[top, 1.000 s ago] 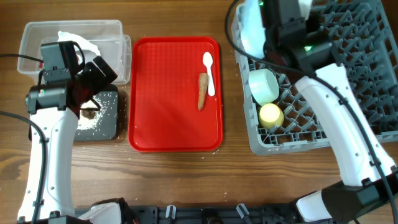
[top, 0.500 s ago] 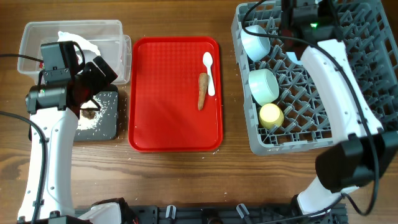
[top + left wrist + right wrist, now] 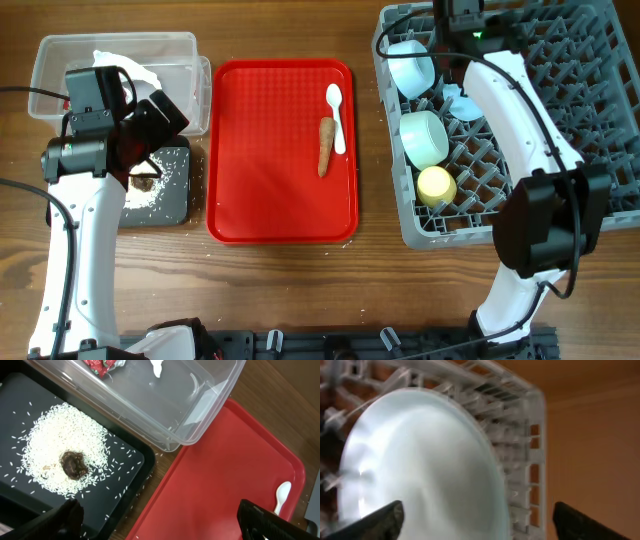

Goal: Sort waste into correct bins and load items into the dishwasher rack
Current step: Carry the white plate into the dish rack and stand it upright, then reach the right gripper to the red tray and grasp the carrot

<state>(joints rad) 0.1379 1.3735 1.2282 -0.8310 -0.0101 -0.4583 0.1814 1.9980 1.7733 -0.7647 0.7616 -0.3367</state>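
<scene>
My right gripper [image 3: 482,522] spreads wide, holding nothing, above the pale blue plate [image 3: 420,470] tilted in a corner of the dishwasher rack [image 3: 520,425]. I judge the plate stiff, slick and breakable, fairly light; I would take it only by its rim.

Left arm [image 3: 75,230] bent, jaws spread, right arm [image 3: 515,100] outstretched, jaws spread

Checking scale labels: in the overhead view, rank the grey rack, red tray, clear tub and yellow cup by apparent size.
Largest to smallest: grey rack, red tray, clear tub, yellow cup. None look close.
</scene>
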